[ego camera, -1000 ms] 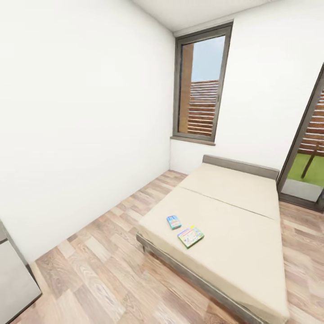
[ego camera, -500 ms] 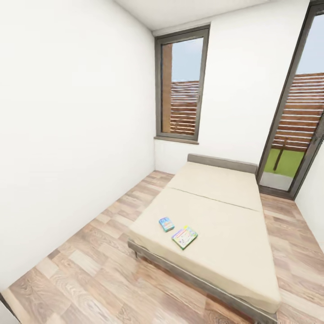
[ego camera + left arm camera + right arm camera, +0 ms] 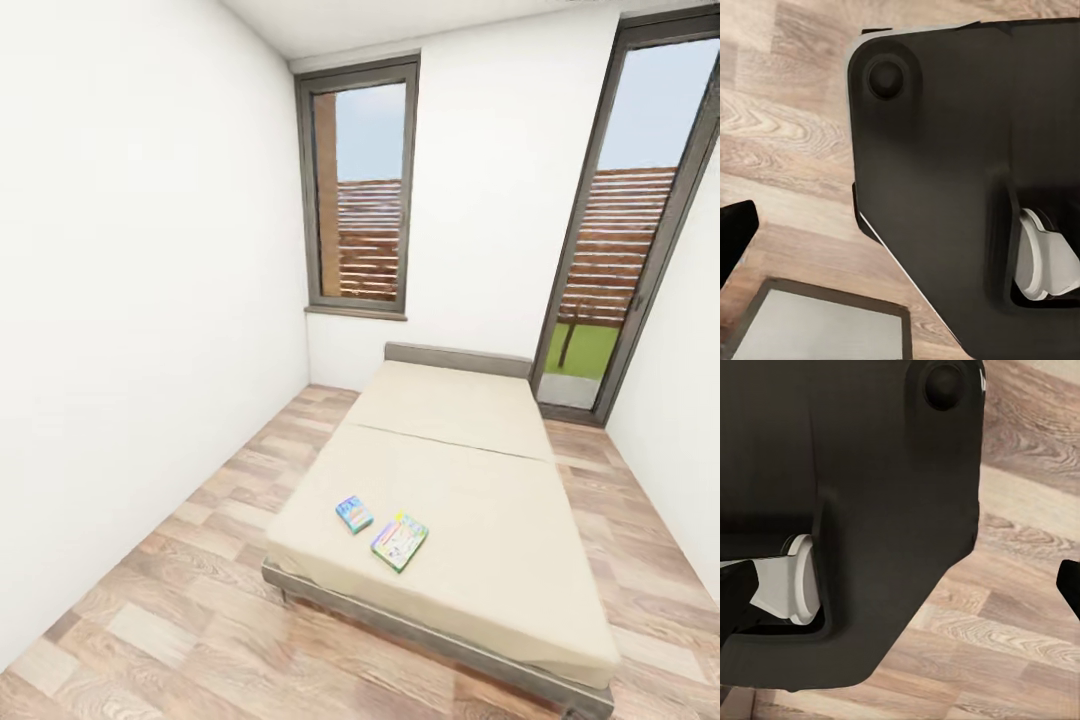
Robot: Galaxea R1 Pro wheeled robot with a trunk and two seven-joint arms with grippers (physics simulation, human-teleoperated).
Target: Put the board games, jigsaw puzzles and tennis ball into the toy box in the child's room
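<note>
Two board games lie flat on the near end of the beige bed (image 3: pixel 480 470) in the head view: a small blue box (image 3: pixel 353 514) and, just right of it, a larger green-edged colourful box (image 3: pixel 400 541). They lie close together without touching. The table, the toy box, the puzzles and the tennis ball are out of view. In the left wrist view one dark fingertip (image 3: pixel 735 232) shows over the wood floor. In the right wrist view two dark fingertips (image 3: pixel 1071 585) stand far apart with nothing between them. Both grippers hang low beside my base.
The bed has a grey frame (image 3: pixel 430 635) and runs toward the far wall. A window (image 3: pixel 362 190) and a glass door (image 3: pixel 625 210) stand behind it. White walls close both sides. My dark base (image 3: pixel 945 187) and a grey panel (image 3: pixel 825 330) are near the left gripper.
The whole head view has swung: the bed and games sit further left and lower in the picture, the glass door has come fully into view, and the grey cabinet at left has gone out.
</note>
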